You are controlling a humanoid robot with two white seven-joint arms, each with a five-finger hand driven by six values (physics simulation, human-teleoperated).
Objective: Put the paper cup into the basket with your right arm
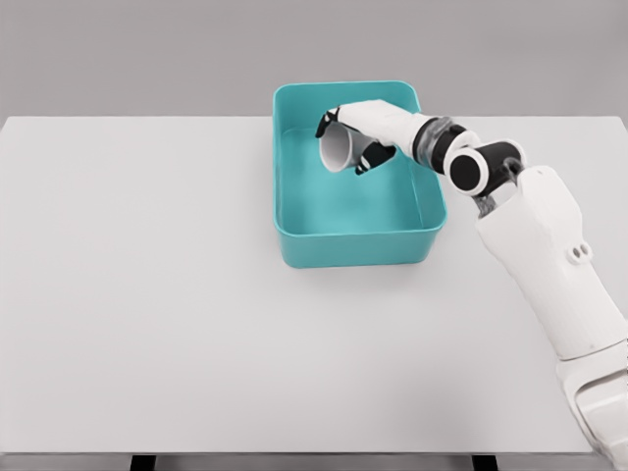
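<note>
A white paper cup [340, 149] lies tilted on its side in my right hand [350, 143], its open mouth facing down-left. The hand is shut on the cup, with dark fingertips [373, 161] wrapped around its wall. Hand and cup hang over the inside of the teal basket [294, 211], near its far end. My right arm [540, 235] reaches in from the lower right across the basket's right rim. Whether the cup touches the basket floor cannot be told. The left arm is out of sight.
The basket stands at the far middle of a white table [147, 294]. A grey wall runs behind the table's far edge. The table's front edge shows at the bottom of the picture.
</note>
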